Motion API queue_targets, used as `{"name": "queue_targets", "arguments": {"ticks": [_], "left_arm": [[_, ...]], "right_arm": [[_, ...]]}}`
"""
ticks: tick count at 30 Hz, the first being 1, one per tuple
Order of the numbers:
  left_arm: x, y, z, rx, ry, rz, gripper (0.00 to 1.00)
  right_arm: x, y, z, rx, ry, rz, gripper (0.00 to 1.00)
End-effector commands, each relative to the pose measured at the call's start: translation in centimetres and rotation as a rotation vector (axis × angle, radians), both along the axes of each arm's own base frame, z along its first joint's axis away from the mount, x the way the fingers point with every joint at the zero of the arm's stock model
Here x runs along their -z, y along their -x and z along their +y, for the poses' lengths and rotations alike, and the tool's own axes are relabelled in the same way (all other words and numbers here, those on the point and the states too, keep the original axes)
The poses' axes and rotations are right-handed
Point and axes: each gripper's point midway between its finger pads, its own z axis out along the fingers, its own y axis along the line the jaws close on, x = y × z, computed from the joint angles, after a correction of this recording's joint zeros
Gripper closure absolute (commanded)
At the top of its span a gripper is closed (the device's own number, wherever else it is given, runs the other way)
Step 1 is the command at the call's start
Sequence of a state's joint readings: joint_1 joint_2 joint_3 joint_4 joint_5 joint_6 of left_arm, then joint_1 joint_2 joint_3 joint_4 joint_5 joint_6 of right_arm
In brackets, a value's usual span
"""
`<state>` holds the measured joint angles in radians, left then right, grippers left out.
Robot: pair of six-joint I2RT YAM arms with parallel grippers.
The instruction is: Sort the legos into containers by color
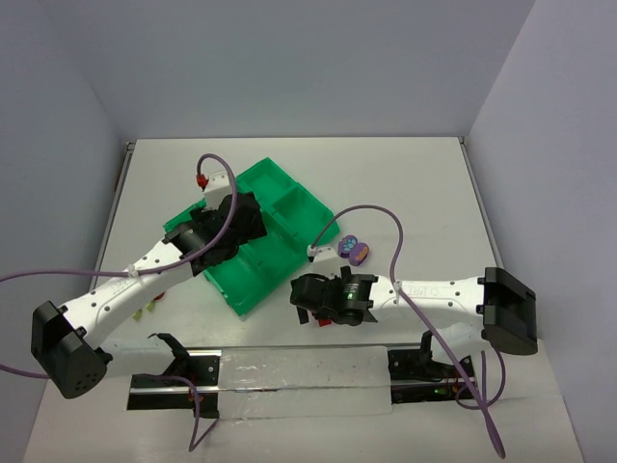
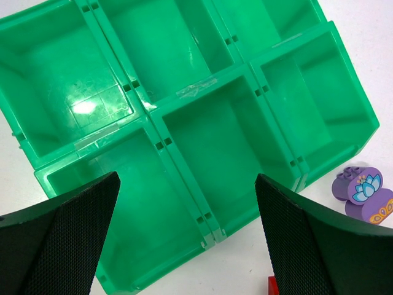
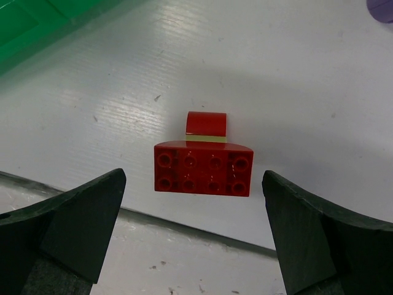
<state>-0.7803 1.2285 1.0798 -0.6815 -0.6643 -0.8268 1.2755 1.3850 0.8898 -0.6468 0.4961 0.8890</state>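
A red brick with eight studs lies on the white table, a small red curved piece with a pale yellow-green strip just beyond it. My right gripper is open and empty, its jaws spread wider than the brick and short of it; in the top view it sits just right of the tray's near corner. The bright green tray shows empty compartments. My left gripper is open and empty above the tray's left middle part. Two purple bricks lie right of the tray.
Pale yellow-green bricks lie on the table under the left arm. A clear plate on a black rail runs along the near edge. Purple cables loop over both arms. Grey walls close in the table's sides and back.
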Motion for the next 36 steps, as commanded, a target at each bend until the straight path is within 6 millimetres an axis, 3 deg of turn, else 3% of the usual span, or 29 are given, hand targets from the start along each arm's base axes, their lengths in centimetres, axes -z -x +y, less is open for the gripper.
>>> {"name": "queue_targets", "arguments": {"ticks": [1,11,25,30,32,36], "left_arm": [[-0.8,-0.4,-0.6,0.004,0.018,-0.017,0.01],[-0.2,-0.5,-0.9,0.011,0.01,-0.006,0.01],[0.1,-0.4,-0.7,0.009,0.001,-0.001,0.01],[0.1,-0.4,-0.8,0.016,0.003,-0.005,0.01],[0.5,-0.6,-0.8,0.025,-0.009,-0.012,0.01],[1.8,-1.1,0.1,0.009,-0.064,-0.02,0.01]], "right_arm": [[0.7,-0.3,0.7,0.0,-0.02,0.002,0.0],[2.1,-0.5,0.2,0.011,0.002,0.022,0.02],[2.4,-0.7,0.0,0.021,0.009,0.025,0.27],[0.8,-1.1,0.0,0.025,-0.005,0.001,0.56],[-0.6,-1.5,0.1,0.02,-0.029,-0.006,0.61],[-3.5,-3.0,-0.2,0.02,-0.122,-0.009,0.62]]}}
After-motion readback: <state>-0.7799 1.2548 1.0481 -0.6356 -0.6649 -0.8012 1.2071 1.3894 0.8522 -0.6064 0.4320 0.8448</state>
